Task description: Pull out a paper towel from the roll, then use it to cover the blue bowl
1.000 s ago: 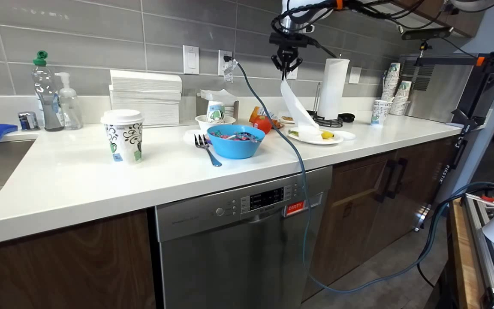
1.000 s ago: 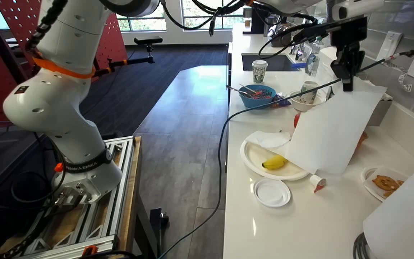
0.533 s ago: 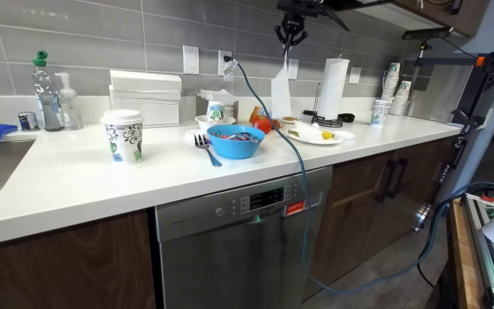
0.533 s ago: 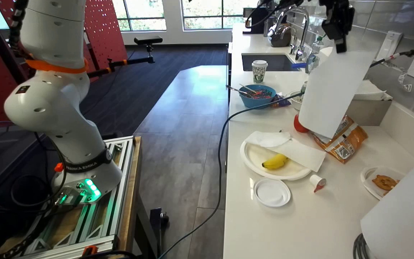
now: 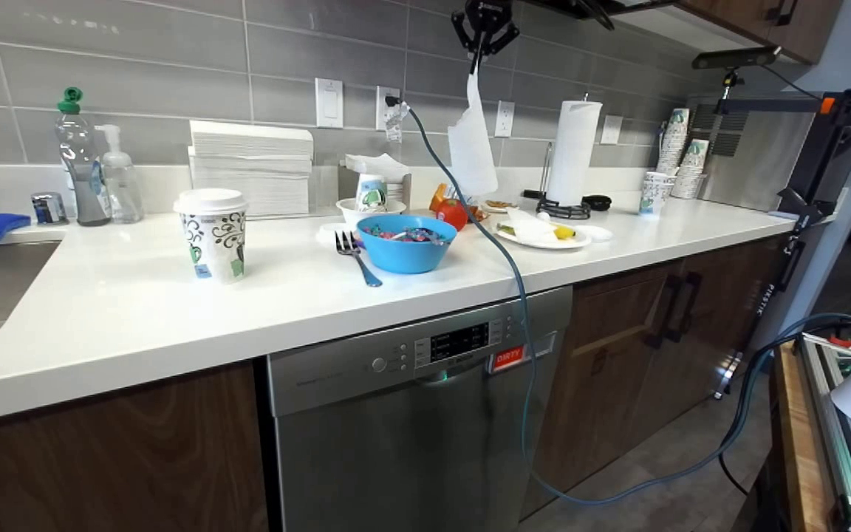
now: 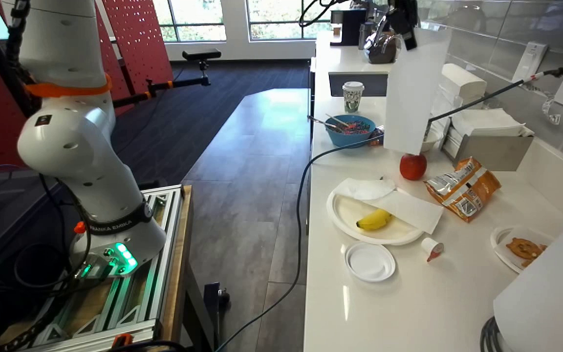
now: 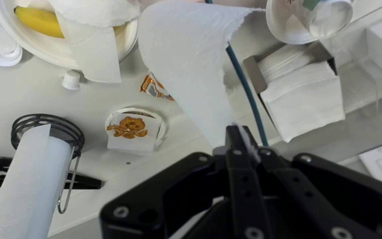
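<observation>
My gripper (image 5: 476, 63) is pinched tight on the top end of the paper towel (image 5: 473, 148); rest dangles, ragged down one side, above the surface (image 5: 130, 295) nr the red fruit (image 6: 413, 171). The blue bowl (image 5: 406, 254), w/ multicol. bits (image 5: 412, 235) in it, sits nearby, top uncovered. The roll (image 5: 575, 151) stands upright in a wire holder (image 5: 572, 213), well apart from me.

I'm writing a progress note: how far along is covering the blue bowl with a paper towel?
Done: the paper towel is separate from the roll, and the wrist view shows its ragged edge.
In hand: the gripper is shut on the paper towel's upper end, the rest hanging down.
Left: the blue bowl is uncovered in both exterior views; bringing the paper towel over it, lowering and releasing remain.
</observation>
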`<state>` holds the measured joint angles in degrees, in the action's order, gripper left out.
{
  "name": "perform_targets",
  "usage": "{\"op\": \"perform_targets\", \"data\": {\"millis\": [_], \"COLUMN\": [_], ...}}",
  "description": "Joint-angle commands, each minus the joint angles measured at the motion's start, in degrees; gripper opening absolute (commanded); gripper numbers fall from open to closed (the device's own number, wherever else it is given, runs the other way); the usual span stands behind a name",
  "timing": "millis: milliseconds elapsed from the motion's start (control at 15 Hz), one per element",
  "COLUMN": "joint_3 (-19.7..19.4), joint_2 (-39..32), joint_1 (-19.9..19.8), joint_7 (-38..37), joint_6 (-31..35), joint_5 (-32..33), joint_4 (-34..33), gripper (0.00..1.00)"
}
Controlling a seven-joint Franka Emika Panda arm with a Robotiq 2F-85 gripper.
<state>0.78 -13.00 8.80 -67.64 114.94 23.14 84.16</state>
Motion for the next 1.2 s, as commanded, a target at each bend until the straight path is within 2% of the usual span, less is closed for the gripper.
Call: {"op": "perform_targets", "data": {"millis": [0,600,800,1133], "joint_3": [1.69,6.62,7.06,6.09], "joint_2": [1.67,-1.05,-3.02,-9.05], "joint_1": [3.67,10.11,11.56,13.63], "joint_7": [-1.22,0.91,-0.34,-3.95], "joint_6": [1.47,0.33,1.96,7.46], "joint_5": [3.93,5.71,6.66,7.92], "joint_4": [4.99,6.57,7.05,3.95], "gripper": [0.00,0.00,0.00,0.00]}}
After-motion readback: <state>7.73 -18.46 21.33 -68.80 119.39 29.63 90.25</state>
